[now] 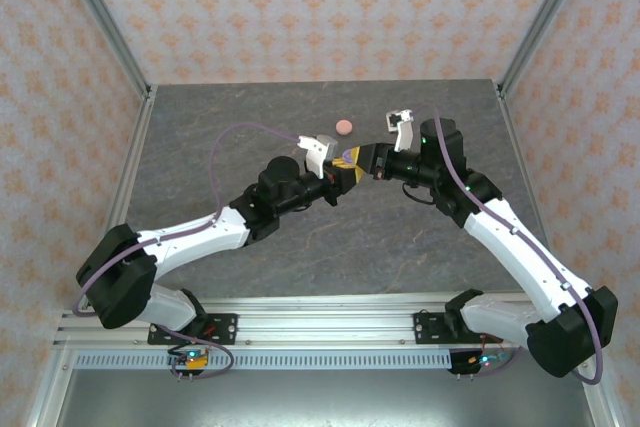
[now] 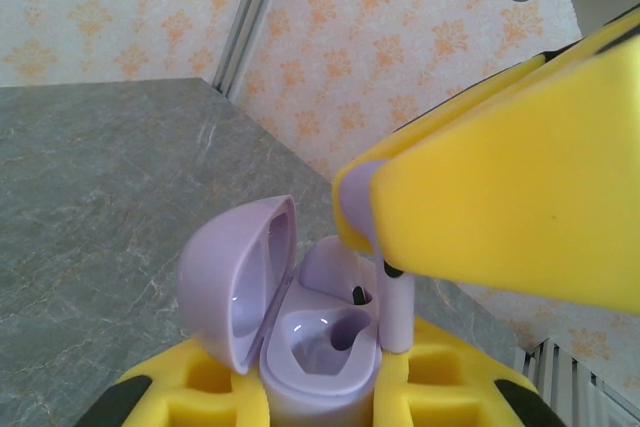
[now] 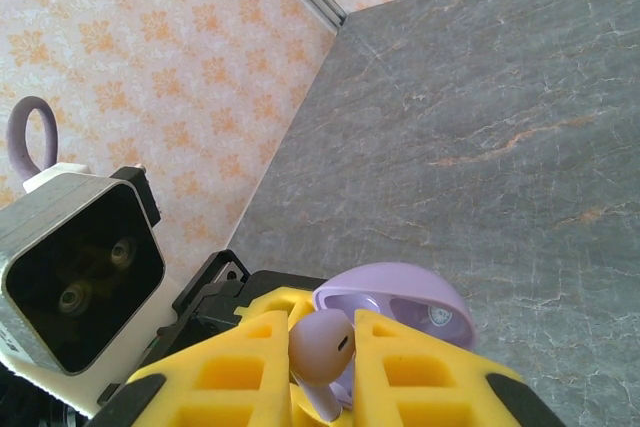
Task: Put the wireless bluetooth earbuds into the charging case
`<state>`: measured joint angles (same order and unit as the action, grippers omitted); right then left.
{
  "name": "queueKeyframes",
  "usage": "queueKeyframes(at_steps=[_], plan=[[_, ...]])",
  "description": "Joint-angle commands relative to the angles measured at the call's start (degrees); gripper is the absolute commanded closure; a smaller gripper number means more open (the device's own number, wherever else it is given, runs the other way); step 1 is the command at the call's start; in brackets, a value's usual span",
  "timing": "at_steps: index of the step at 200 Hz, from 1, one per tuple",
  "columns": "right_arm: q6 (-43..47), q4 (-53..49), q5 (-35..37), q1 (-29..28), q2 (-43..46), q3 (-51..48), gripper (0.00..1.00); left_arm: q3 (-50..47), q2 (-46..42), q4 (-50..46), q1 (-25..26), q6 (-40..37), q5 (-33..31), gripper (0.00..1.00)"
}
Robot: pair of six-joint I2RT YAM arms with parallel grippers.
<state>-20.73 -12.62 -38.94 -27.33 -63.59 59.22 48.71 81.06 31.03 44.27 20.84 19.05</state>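
Observation:
My left gripper (image 2: 320, 392) is shut on a lilac charging case (image 2: 318, 362), held upright with its lid (image 2: 235, 282) swung open to the left. One lilac earbud (image 2: 332, 265) sits in the far slot, and the near slot (image 2: 335, 332) is bare. My right gripper (image 3: 325, 367) is shut on a second lilac earbud (image 3: 322, 345), head between the yellow pads (image 3: 240, 357). Its stem (image 2: 397, 309) hangs down at the case's right rim, beside the slots. In the top view both grippers meet above mid-table, left gripper (image 1: 340, 177) and right gripper (image 1: 360, 160).
A small round salmon-pink case (image 1: 344, 126) lies on the grey table (image 1: 250, 117) just behind the grippers. Patterned walls and metal corner posts (image 1: 105, 22) close in the back and sides. The left wrist camera housing (image 3: 80, 282) sits close beside my right fingers.

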Motion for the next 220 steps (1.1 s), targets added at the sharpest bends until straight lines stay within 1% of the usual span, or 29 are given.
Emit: queueKeyframes(at_steps=[1,28,52,79,98,188,220], plan=[[1.3,-1.4,-0.9,-0.2,0.9,-0.9,0.82,1.0,-1.7,2.4,0.3,-1.9,-0.1,0.98],[1.3,-1.4,-0.7,-0.2,0.8,-1.0,0.81,1.1,-1.7,2.9,0.3,-2.2,1.8,0.98],[1.4,-1.6,-0.6,-0.2,0.8,-0.9,0.77,1.1,-1.8,2.9,0.2,-2.4,1.7,0.97],[1.5,-1.8,-0.6,-0.2,0.9,-0.9,0.69,1.3,-2.0,2.0,0.3,-3.2,1.7,0.97],[1.7,-2.0,-0.6,-0.2,0.8,-0.9,0.66,1.5,-2.1,1.4,0.3,-3.8,2.0,0.97],[2.3,-3.3,-0.2,-0.2,0.7,-0.9,0.65,1.6,-3.0,-2.1,0.3,-7.1,2.3,0.98],[2.7,-4.2,1.0,-0.2,1.3,-0.9,0.65,2.9,-3.2,-8.7,0.3,-10.9,2.0,0.99]])
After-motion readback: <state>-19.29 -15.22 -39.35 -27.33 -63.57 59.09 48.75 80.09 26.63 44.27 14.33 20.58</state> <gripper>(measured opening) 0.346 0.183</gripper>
